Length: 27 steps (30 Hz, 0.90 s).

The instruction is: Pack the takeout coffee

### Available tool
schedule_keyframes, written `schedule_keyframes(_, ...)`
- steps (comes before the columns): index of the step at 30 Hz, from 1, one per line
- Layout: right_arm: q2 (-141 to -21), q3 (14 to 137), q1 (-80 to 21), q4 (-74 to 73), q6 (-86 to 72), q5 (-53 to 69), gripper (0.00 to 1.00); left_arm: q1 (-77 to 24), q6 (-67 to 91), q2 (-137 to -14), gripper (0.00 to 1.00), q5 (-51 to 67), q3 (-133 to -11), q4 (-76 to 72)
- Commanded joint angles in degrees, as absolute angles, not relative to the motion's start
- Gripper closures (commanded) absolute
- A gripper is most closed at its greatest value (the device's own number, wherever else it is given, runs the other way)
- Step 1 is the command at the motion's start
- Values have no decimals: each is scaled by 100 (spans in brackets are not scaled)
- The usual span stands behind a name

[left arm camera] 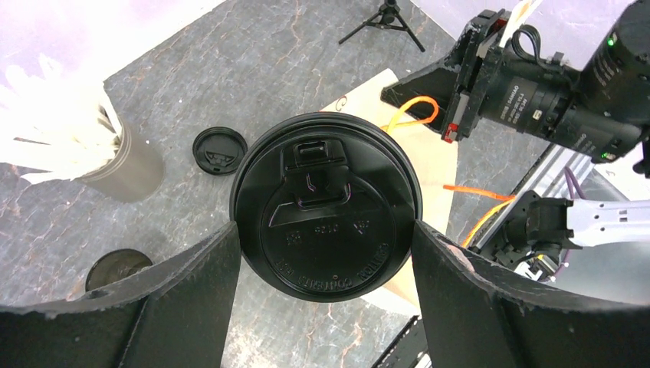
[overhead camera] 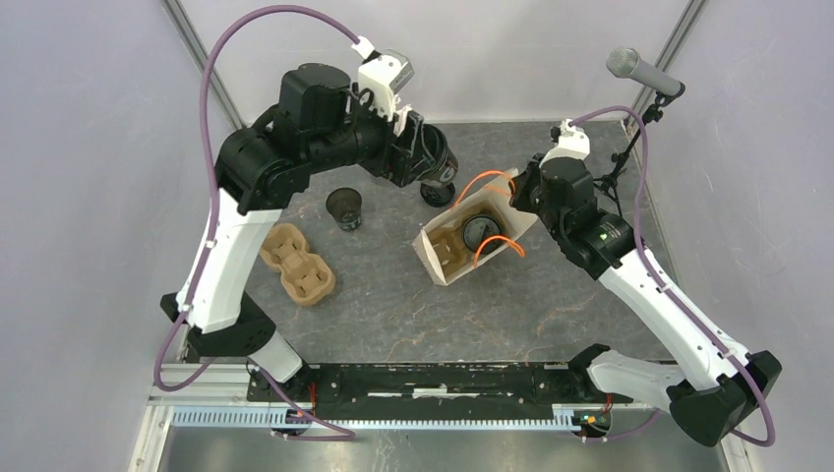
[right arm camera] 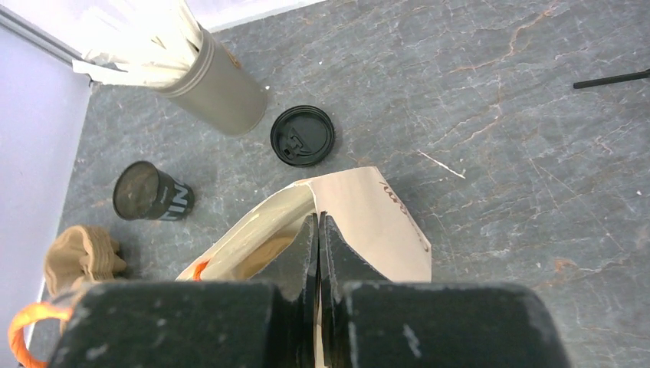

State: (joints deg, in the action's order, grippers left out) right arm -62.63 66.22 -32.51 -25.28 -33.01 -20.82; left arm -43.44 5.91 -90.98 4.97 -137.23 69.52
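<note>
Two cups remain outside the paper bag (overhead camera: 445,258): the left gripper (left arm camera: 326,230) clamps a lidded cup (left arm camera: 326,203) above the table (overhead camera: 393,295) beside it, an open cup (overhead camera: 345,207) stands apart, and the right gripper (right arm camera: 318,230) pinches the bag's rim.

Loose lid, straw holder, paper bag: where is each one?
Loose lid (right arm camera: 302,136): right wrist view, centre of its top.
Straw holder (right arm camera: 222,96): right wrist view, its grey side.
Paper bag (right arm camera: 383,222): right wrist view, outer wall.
</note>
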Motion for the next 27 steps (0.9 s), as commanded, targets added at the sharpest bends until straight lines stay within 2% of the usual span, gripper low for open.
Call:
schedule_keyframes(1, -6303, 6700, -3245, -2084, -3880, -2412, 100, -4281, 378, -9364, 41, 830, -14016, 6601)
schedule_keyframes(11, -6033, 6106, -3245, -2079, -4402, -2450, 100, -4253, 237, -9437, 42, 1375, -13908, 6574)
schedule_keyframes(16, -5931, 6040, -3243, -2161, -4132, -2345, 100, -4377, 110, -9078, 44, 1882, -13190, 6471)
schedule_keyframes(20, -5829, 6053, -3244, -2183, -3753, -2165, 100, -4800, -291, -8782, 44, 1663, -12546, 6389)
schedule_keyframes(27, -5414, 5854, -3245, -2346, -3486, -1950, 100, -5505, -564, -8605, 44, 1130, -12178, 6382)
